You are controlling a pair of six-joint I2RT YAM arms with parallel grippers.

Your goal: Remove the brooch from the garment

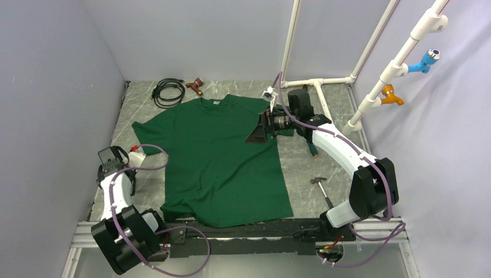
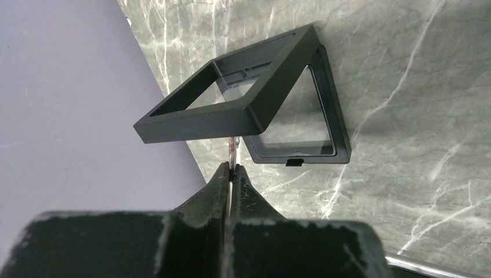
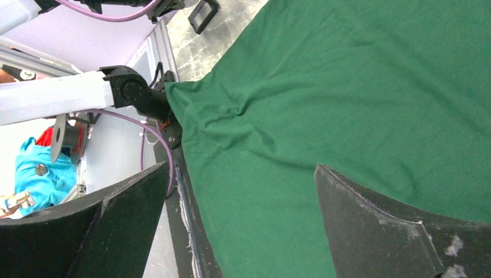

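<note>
The garment (image 1: 214,156) is a dark green T-shirt spread flat on the marble table, collar at the far side; it also fills the right wrist view (image 3: 359,87). My left gripper (image 2: 232,171) is off the shirt at the table's left edge (image 1: 113,157). It is shut on the brooch (image 2: 232,152), seen edge-on as a thin pinkish sliver sticking out of the tips. Just beyond the tips lies an open black hinged case (image 2: 255,98). My right gripper (image 3: 241,166) is open and empty, hovering over the shirt's right shoulder area (image 1: 256,132).
A coiled black cable (image 1: 168,91) and a brown tap (image 1: 195,86) lie at the far edge. A hammer (image 1: 320,186) and a small tool (image 1: 313,150) lie right of the shirt. A white pipe frame (image 1: 320,87) stands at back right.
</note>
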